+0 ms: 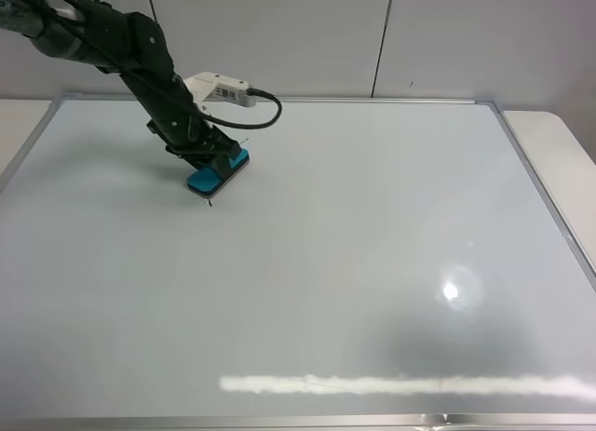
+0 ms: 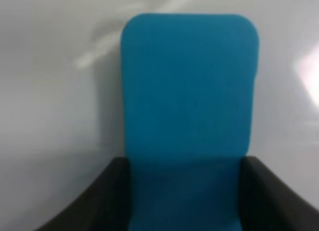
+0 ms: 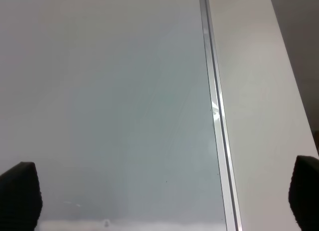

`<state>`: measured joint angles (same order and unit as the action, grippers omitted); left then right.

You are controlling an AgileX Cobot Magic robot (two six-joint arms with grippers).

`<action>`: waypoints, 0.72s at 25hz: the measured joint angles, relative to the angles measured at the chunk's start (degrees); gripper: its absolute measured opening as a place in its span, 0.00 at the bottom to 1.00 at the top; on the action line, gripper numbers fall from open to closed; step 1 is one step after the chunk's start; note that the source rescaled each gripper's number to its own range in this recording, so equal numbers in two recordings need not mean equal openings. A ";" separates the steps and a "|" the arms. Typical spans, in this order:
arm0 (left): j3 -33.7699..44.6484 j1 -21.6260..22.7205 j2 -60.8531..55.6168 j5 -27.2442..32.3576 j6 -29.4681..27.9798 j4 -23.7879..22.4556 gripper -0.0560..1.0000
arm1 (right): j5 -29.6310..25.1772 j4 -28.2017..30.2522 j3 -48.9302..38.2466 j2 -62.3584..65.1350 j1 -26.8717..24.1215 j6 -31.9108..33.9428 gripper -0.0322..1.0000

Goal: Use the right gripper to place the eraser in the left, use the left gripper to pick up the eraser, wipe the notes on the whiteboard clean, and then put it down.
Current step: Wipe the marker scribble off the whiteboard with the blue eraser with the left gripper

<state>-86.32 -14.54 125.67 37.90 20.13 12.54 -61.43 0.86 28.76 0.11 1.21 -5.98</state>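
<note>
My left gripper [image 1: 210,161] is clenched across the eraser [image 1: 216,176]. Its long axis runs straight out from between my fingers [image 2: 94,206], and it lies felt-down on the whiteboard [image 1: 354,291], toward the far edge and left of the middle. The notes [image 1: 210,202] seem mostly hidden beneath it; perhaps one thin stroke shows just beside its nearer end. My right gripper [image 3: 162,196] hangs spread wide and empty above the board's right edge.
</note>
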 joint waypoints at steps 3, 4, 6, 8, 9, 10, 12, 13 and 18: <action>-0.04 4.24 0.05 -0.01 0.00 -1.05 0.06 | 0.00 0.00 0.00 0.00 0.00 0.00 1.00; -0.04 5.52 0.05 0.15 -0.08 -1.16 0.06 | 0.00 0.00 0.00 0.00 0.00 0.00 1.00; -0.15 7.20 0.05 0.75 -0.66 -1.40 0.06 | 0.00 0.00 0.00 0.00 0.00 0.00 1.00; -0.30 7.77 -0.01 1.27 -1.01 -1.45 0.06 | 0.00 0.00 0.00 0.00 0.00 0.00 1.00; -0.31 7.71 -0.01 1.38 -1.16 -1.59 0.06 | 0.00 0.00 0.00 0.00 0.00 0.00 1.00; -0.31 7.49 -0.01 1.32 -1.40 -1.81 0.06 | 0.00 0.00 0.00 0.00 0.00 0.00 1.00; 0.80 6.67 -0.43 -0.16 -2.20 -2.26 0.06 | 0.00 0.00 0.00 0.00 0.00 0.00 1.00; 2.15 6.20 -0.87 -1.97 -2.62 -2.78 0.06 | 0.00 0.00 0.00 0.00 0.00 0.00 1.00; 11.47 1.71 -4.12 -14.03 -5.83 -3.11 0.06 | 0.00 0.00 0.00 0.00 0.00 0.00 1.00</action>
<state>-74.85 -12.84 121.55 23.87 14.31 9.43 -61.43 0.86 28.76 0.11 1.21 -5.98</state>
